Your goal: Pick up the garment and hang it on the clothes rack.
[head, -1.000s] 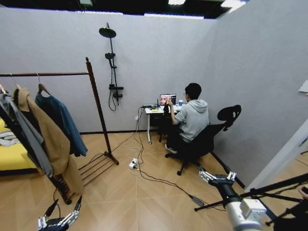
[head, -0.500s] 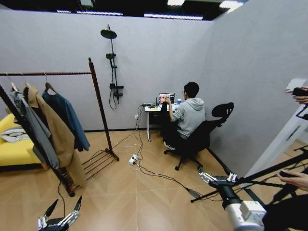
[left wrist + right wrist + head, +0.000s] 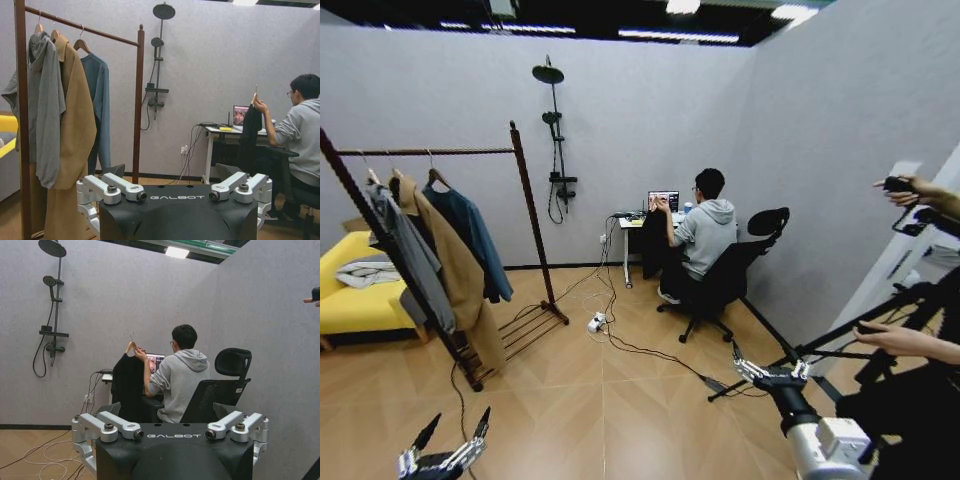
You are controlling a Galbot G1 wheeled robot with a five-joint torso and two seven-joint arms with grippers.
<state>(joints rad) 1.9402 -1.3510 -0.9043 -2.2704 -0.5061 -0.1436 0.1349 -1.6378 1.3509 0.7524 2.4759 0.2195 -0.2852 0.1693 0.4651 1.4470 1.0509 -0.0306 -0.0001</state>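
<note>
Your left gripper and right gripper hang low before you, fingers spread and holding nothing. Farther off on your left, the teal garment hangs on the clothes rack, beside the tan coat.

Head view looks down across the room — both wrist views face forward, low, sharing the shower fixture.

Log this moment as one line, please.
left claw: open, empty, low | right claw: open, empty, low | garment: hanging on clothes rack | phase: no grasp
</note>
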